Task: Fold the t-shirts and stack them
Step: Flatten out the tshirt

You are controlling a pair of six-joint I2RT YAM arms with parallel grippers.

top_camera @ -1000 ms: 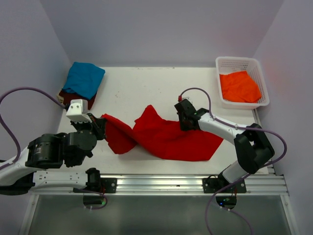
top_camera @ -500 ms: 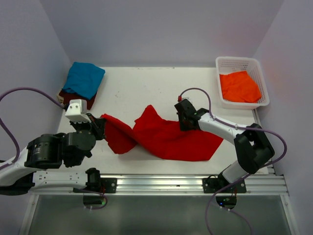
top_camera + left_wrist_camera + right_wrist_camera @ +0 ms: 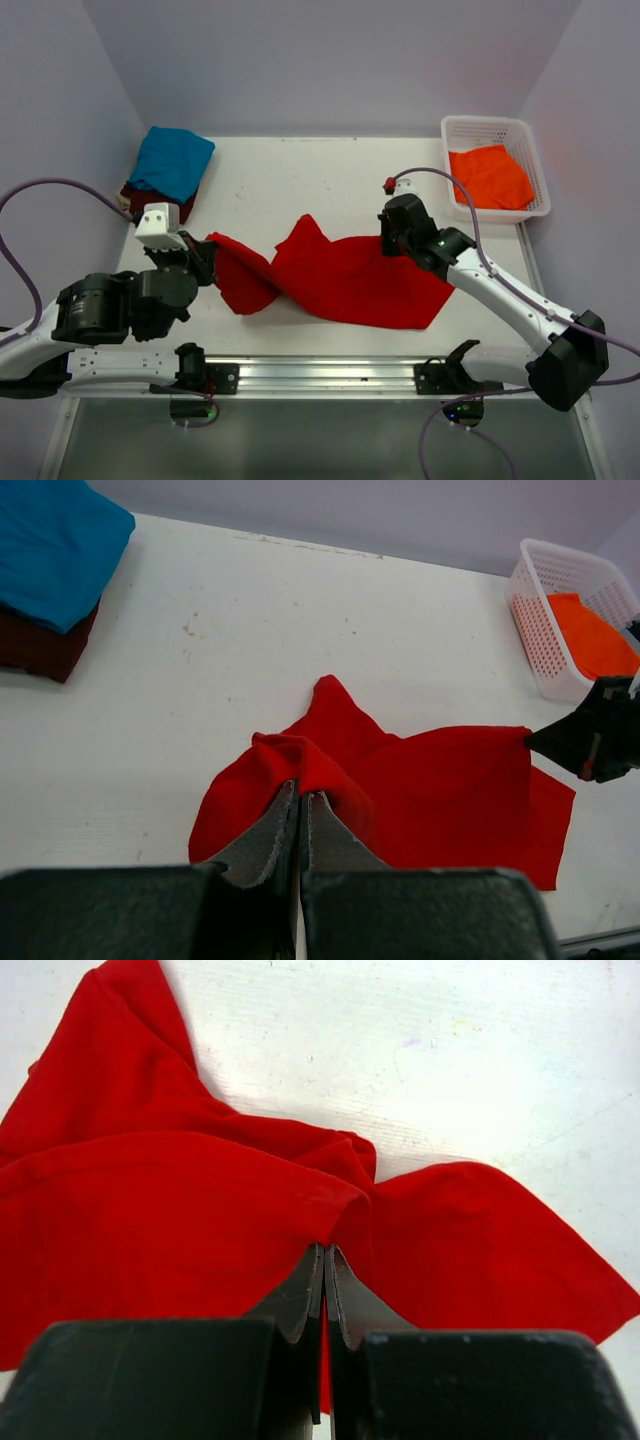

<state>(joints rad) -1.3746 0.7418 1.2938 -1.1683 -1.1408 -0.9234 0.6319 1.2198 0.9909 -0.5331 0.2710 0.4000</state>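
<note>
Pinching the bright red t-shirt (image 3: 350, 280) at two spots: left gripper (image 3: 299, 800) clamped on a bunched fold, right gripper (image 3: 325, 1255) clamped on an edge. Cloth lies crumpled on the table (image 3: 300, 180) between them. Judgement: draw both grips apart evenly, lifting together, so it spreads flat without slipping.

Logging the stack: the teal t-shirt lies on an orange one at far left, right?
No. The teal t-shirt lies on a dark maroon t-shirt at far left, as the left wrist view shows; the orange t-shirt is in the basket.
</note>
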